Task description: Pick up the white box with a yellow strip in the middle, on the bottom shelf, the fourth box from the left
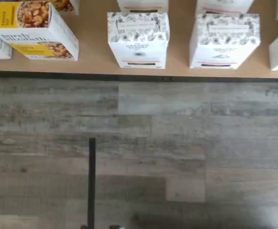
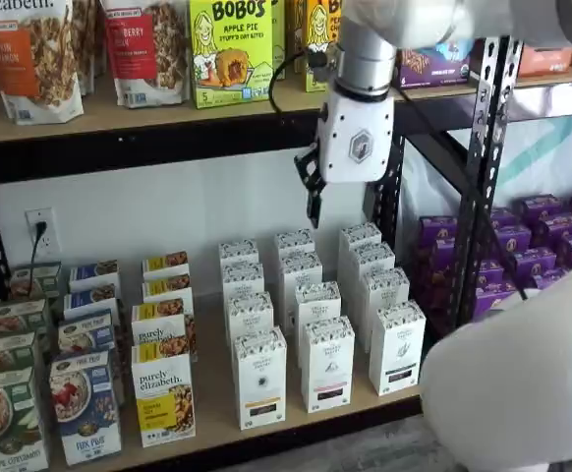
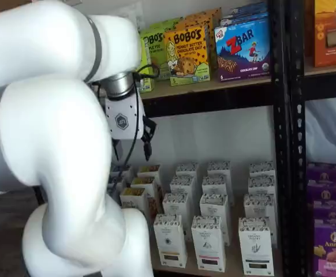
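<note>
The gripper [image 2: 313, 197], glossy white with black fingers standing wide apart, is hanging over the floor in front of the pale wood bottom shelf [image 2: 217, 413].

Arm [image 3: 52, 144] hides the bottom shelf's [image 3: 174, 266] left boxes.

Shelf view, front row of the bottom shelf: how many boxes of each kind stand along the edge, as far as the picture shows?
green cereal box: 1
blue Flax Plus box: 1
purely elizabeth box: 1
white cartons with speckled tops: 3
Total: 6
</note>
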Robot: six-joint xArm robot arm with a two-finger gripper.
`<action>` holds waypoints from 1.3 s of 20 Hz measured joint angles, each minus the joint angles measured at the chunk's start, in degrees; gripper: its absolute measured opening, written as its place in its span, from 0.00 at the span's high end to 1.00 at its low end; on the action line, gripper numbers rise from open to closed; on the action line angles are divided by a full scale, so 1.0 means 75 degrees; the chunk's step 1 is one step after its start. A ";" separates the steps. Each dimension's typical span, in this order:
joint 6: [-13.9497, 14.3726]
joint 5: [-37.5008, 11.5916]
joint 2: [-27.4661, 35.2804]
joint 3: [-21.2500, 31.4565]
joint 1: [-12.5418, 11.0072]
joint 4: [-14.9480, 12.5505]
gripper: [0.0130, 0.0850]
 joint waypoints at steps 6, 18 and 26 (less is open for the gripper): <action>0.0289 -0.1145 0.0647 0.0329 0.0262 -0.0153 0.00; 0.0716 -0.3648 0.2425 0.0702 0.0484 -0.0530 0.00; 0.0949 -0.4967 0.3783 0.0603 0.0602 -0.0661 0.00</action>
